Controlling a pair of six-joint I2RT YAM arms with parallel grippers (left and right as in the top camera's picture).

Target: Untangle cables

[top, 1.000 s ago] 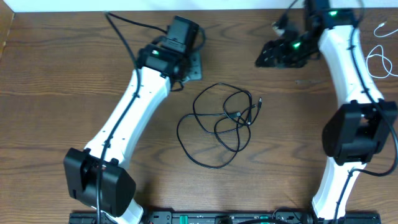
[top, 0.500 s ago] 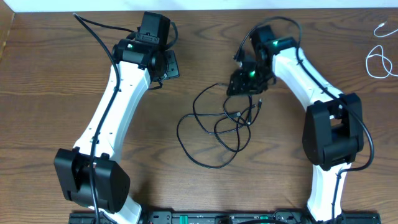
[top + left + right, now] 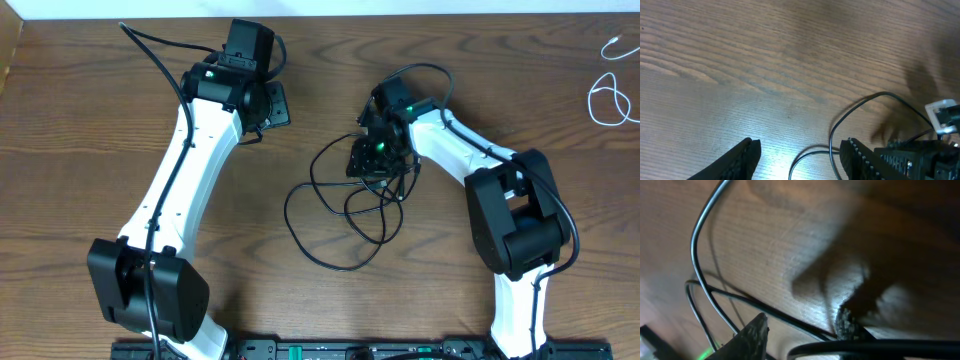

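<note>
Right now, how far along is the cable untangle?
Done: the white cable lies by itself at the far right, clear of the black cable. In hand: the right gripper is down on the tangle's top loops, jaws apart with strands between them; no grip visible. The left gripper hangs open off to the side. Left: the black cable's crossed loops.

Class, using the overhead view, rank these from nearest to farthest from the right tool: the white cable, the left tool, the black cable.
1. black cable: its tangle lies mid-table, right under the right tool.
2. left tool: up and to the left in the picture, clear of the tangle.
3. white cable: farthest by a wide margin, at the picture's right edge.
</note>
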